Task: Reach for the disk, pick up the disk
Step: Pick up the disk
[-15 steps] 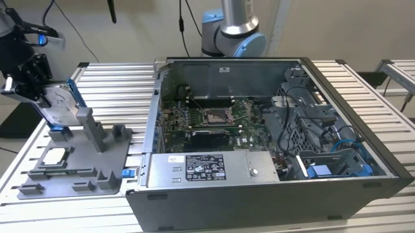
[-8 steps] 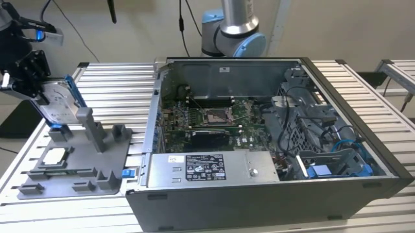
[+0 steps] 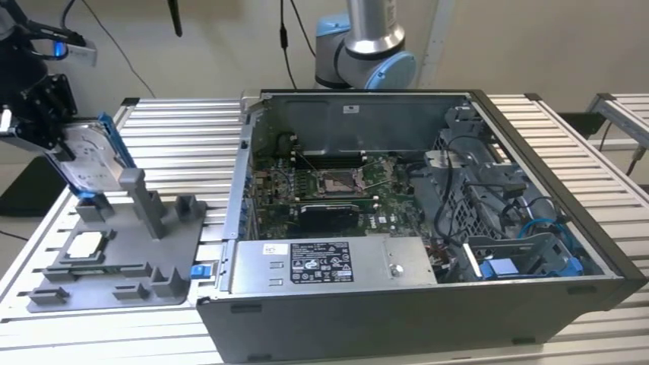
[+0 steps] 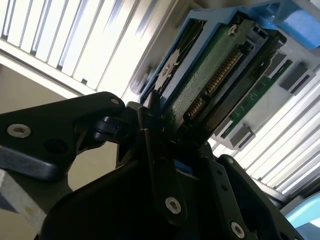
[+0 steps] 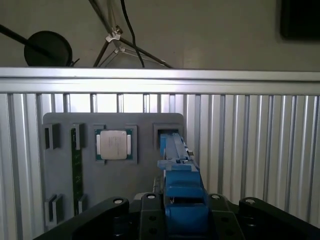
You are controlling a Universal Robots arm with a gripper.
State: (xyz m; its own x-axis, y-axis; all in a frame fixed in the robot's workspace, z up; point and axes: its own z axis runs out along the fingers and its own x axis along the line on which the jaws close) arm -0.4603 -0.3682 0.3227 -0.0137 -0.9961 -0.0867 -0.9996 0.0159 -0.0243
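The slatted metal bench [image 3: 182, 129] carries an open computer case [image 3: 406, 327], well off to one side of the fingers, and a grey parts tray [image 3: 112, 270] below them. The black fingers [image 4: 160, 170] stand over one corner of that tray with the disk [image 3: 90, 156] between them. The disk is on edge and leans a little, its lower end down at a tray slot and its upper end in the grip.

In the second wrist view one finger lies against the blue-framed side and its partner against the green circuit-board side. No gap shows on either face, so I judge them clenched on the disk, not released. In the first wrist view the blue frame runs straight out from between the fingers toward the slot.

Beyond the fingertips and to one side of the disk, a square chip [image 5: 114, 145] lies flat in its pocket. A green memory strip [image 5: 76, 165] stands in a slot just past it. A small blue bracket [image 3: 199, 271] sits at the tray edge nearest the case, well apart from the fingers.

The reach looks complete and the pickup is the step in hand. I cannot tell whether the lower end has left the slot. A lift would call for a firm grip and a steady pull in line with the disk's own lean, so the frame does not catch on the slot walls or the posts beside it.
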